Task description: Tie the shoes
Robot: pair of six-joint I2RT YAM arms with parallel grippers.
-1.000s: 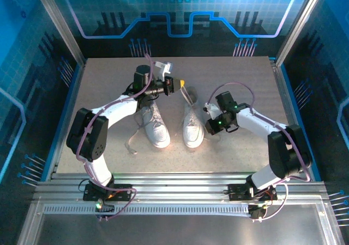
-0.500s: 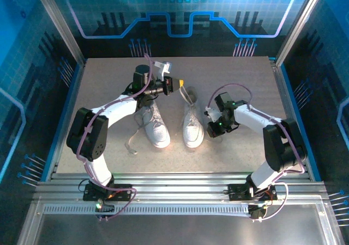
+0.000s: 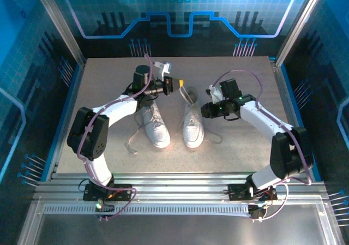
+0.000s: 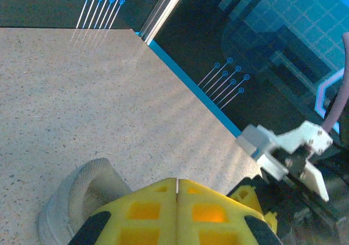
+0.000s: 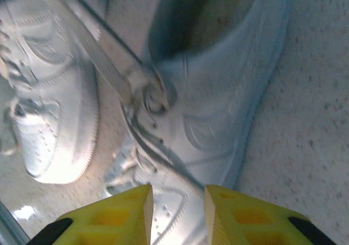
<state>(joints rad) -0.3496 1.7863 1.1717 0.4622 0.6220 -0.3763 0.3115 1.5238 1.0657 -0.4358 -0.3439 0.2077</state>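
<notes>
Right end effector (image 5: 177,195): fingers parted by a narrow gap, nothing gripped. It is positioned low over the right-side shoe (image 5: 218,103), at that shoe's outer flank in the top view. A lace (image 5: 101,59) is seen stretched across that wrist view, above the shoe's eyelets.

Left end effector (image 4: 177,187): fingers pressed flat together. Whether a thin lace is pinched cannot be told. In the top view it is placed just behind the heels, close to the far end of that lace.

Both sneakers are set side by side mid-table (image 3: 240,76), toes toward the arm bases. Loose lace is trailed off the left-side shoe (image 3: 155,126).

Handling, as judged: sneakers light, easily dragged. Laces soft, flat and limp, and likely to slip between pads. Hold is best taken on the lace near its free end, not on the upper.
</notes>
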